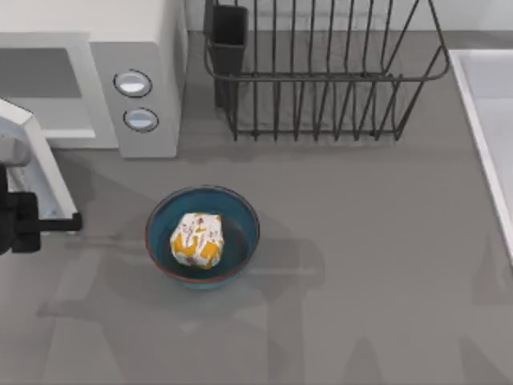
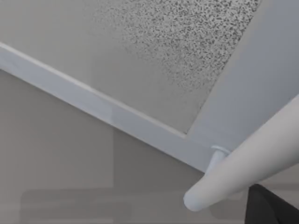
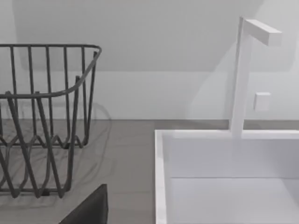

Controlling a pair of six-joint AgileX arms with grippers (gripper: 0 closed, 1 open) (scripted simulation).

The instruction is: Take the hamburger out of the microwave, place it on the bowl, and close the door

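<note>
The hamburger [image 1: 197, 239], wrapped in white paper with orange print, sits inside the blue bowl [image 1: 244, 216] on the table's middle left. The white microwave [image 1: 148, 48] stands at the back left, its door [image 1: 36, 156] swung out towards the front. My left gripper [image 1: 24, 222], dark, is at the left edge, against the outer end of the door. The left wrist view is close on the door's speckled window [image 2: 177, 42] and its white bar handle [image 2: 243, 168], with a dark part of the gripper [image 2: 271, 207] beside the handle. A dark part of my right gripper [image 3: 88, 210] shows low in the right wrist view.
A dark wire dish rack [image 1: 321, 76] stands at the back middle, right of the microwave. A white sink [image 1: 481, 104] with a faucet [image 3: 243, 74] runs along the right edge. Grey tabletop lies open in front and to the right of the bowl.
</note>
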